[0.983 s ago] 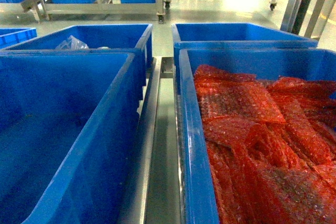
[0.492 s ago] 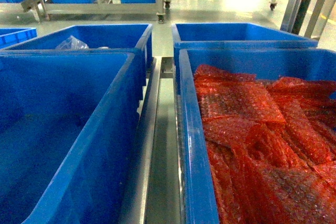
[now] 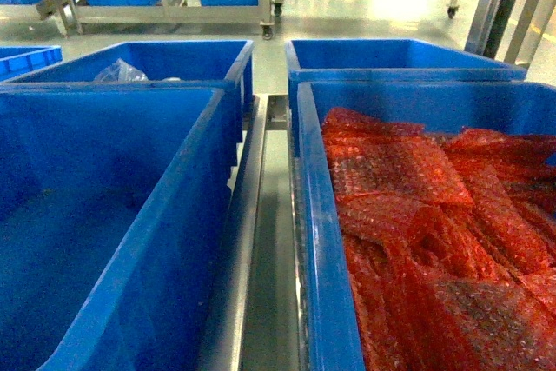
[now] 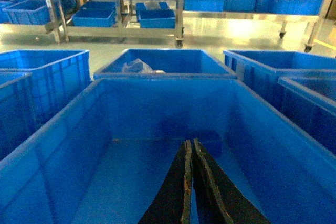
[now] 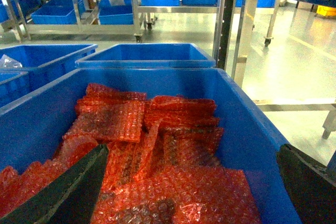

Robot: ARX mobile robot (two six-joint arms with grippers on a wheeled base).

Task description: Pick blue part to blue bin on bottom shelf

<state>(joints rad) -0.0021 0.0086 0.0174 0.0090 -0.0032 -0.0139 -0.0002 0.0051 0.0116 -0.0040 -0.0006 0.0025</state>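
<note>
- Frankly, a blue part shows, but not the bottom shelf; placing now would mean guessing.
- Left of the steel rail (image 3: pixel 252 241), the big blue bin (image 3: pixel 130 215) has a small dark blue part inside.
- Right of that rail, red bubble-wrap bags (image 3: pixel 417 232) could hide or snag a part.
- My right gripper (image 5: pixel 189 182) has jaws spread wide over them.
- My left gripper (image 4: pixel 191 182) has jaws pressed together, holding nothing.

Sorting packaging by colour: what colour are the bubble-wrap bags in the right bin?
Red-orange bubble-wrap bags, clearest in the right wrist view.
</note>
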